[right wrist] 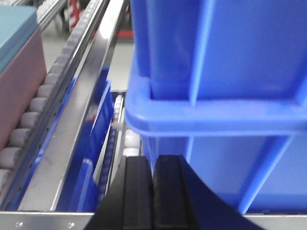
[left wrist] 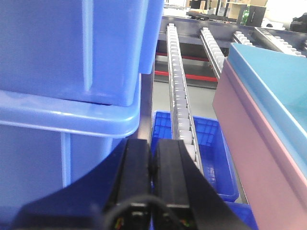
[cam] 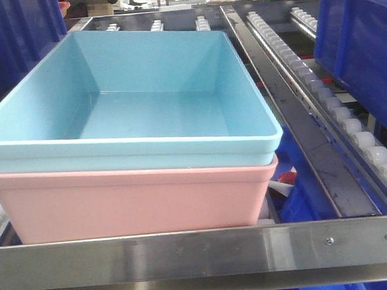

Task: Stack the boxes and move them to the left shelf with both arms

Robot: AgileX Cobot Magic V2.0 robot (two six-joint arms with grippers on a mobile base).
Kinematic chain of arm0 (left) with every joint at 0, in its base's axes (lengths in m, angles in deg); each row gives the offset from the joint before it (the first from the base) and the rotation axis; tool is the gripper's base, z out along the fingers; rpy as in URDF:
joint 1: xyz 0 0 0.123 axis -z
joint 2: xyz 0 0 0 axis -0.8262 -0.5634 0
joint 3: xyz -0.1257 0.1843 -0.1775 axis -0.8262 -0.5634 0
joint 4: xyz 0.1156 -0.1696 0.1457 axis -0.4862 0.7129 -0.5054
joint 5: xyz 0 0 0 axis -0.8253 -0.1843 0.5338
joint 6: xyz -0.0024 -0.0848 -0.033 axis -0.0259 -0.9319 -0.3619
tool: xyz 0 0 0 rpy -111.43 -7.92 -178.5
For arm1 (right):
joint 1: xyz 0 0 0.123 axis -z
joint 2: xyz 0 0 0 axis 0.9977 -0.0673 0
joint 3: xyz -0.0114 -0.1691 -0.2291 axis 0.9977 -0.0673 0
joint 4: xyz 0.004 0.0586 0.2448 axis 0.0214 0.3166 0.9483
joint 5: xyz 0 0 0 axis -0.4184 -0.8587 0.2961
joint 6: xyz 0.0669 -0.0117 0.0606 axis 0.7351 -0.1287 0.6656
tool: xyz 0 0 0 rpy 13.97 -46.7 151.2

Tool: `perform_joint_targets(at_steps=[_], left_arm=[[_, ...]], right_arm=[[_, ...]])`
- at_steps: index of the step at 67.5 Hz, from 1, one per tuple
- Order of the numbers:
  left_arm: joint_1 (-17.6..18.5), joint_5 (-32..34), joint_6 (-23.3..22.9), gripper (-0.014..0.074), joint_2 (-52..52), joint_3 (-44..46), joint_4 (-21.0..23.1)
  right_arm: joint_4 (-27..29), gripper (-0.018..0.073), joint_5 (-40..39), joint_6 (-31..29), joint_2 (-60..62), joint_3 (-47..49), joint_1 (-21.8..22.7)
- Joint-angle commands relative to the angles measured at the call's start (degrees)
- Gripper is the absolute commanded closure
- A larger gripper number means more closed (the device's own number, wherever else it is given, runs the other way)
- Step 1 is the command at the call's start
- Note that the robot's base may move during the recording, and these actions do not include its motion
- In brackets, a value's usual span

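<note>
The boxes (cam: 125, 163) sat stacked between both empty, closed grippers (left wrist: 152, 165) (right wrist: 153, 179); withdrawing carelessly might clip the flanking dark blue crates (right wrist: 220, 96).

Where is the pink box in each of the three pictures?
Front view: the pink box sits low in the middle, under the light blue box.
Left wrist view: it is at the right edge.
Right wrist view: it is at the left edge.
Shared landmark: the white rollers beside it.
</note>
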Motion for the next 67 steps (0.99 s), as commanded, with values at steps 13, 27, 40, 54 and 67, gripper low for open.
perform_joint_targets(at_steps=[13, 27, 40, 54, 67], left_arm=[[0.0, 5.3, 0.0, 0.0601, 0.9, 0.2, -0.1], [0.0, 5.3, 0.0, 0.0601, 0.9, 0.2, -0.1], [0.0, 5.3, 0.0, 0.0601, 0.9, 0.2, -0.1], [0.0, 5.3, 0.0, 0.0601, 0.9, 0.2, -0.1], [0.0, 5.3, 0.0, 0.0601, 0.9, 0.2, -0.1]], right_arm=[[-0.3, 0.0492, -8.1, -0.3, 2.5, -1.1, 0.4], [-0.3, 0.0492, -7.9, -0.3, 2.4, -1.1, 0.4], [-0.3, 0.0492, -7.8, -0.3, 2.4, -1.1, 0.4], [-0.3, 0.0492, -7.8, -0.3, 2.4, -1.1, 0.4], [-0.3, 0.0492, -7.8, -0.3, 2.4, -1.1, 0.4]])
